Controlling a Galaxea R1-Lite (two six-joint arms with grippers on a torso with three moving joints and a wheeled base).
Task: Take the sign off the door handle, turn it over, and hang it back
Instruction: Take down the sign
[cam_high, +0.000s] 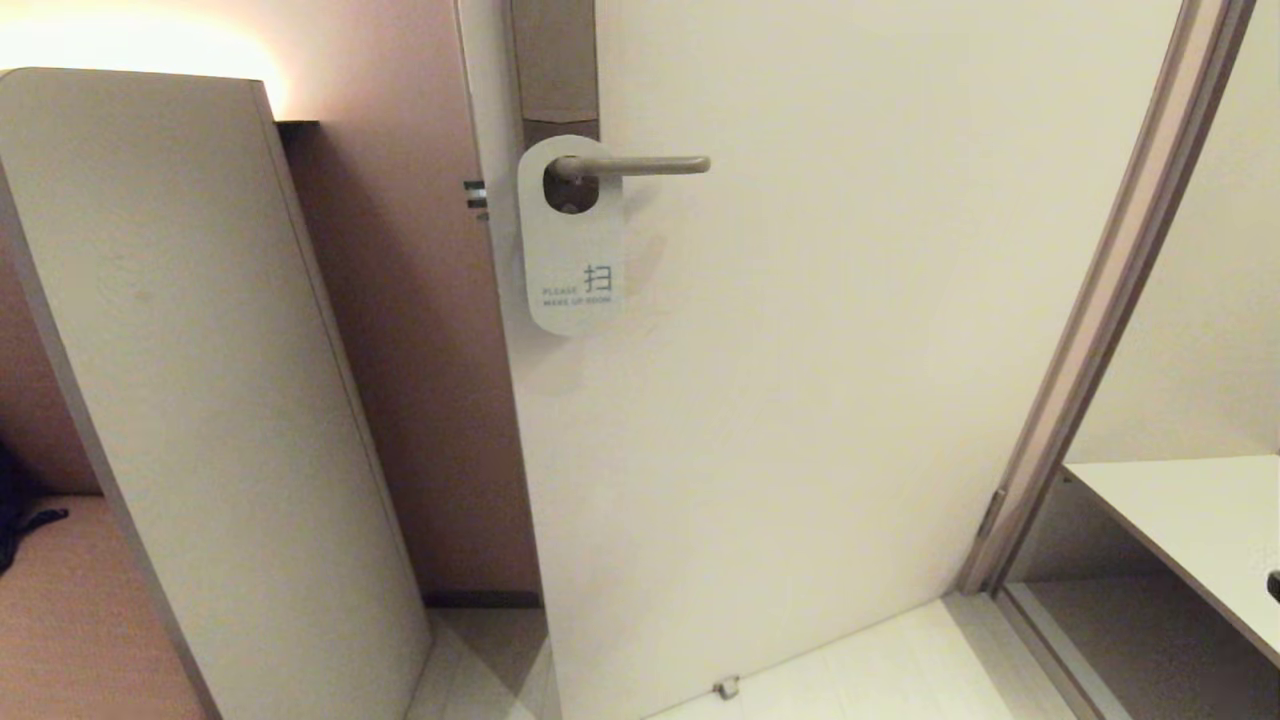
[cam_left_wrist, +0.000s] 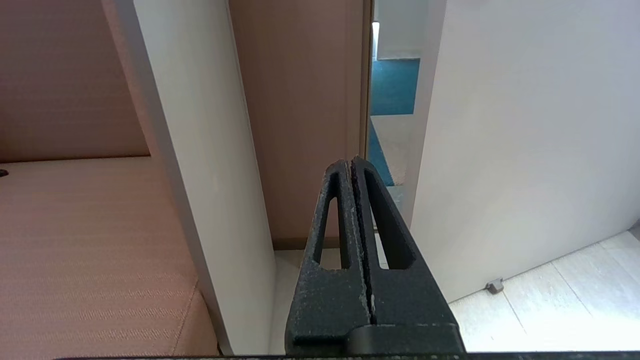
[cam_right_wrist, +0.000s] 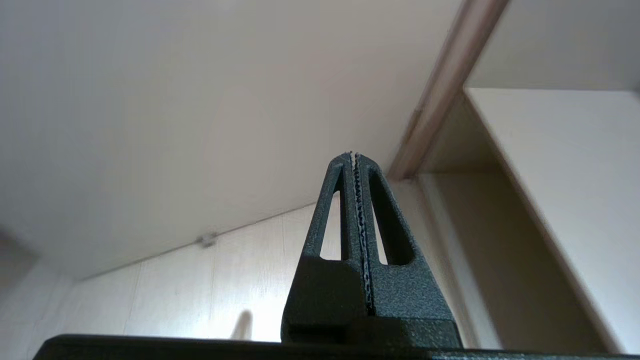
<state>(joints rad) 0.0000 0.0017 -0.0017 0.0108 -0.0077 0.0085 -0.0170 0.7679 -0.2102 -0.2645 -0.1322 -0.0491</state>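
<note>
Pale door (cam_high: 850, 350) standing ajar beside a tall white panel (cam_high: 200, 400). Hanging on the door handle (cam_high: 640, 165) near the door's left edge: the sign (cam_high: 570, 250), white "PLEASE MAKE UP ROOM" side facing out. Left gripper (cam_left_wrist: 350, 162) pointing low toward the door's edge, jaws pressed together, holding nothing. Right gripper (cam_right_wrist: 353, 156) aiming at the door's lower part, jaws pressed together likewise.

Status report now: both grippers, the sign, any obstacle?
Left gripper and right gripper shut, empty. Sign hangs on door handle, white side out. Nothing blocking it.
</note>
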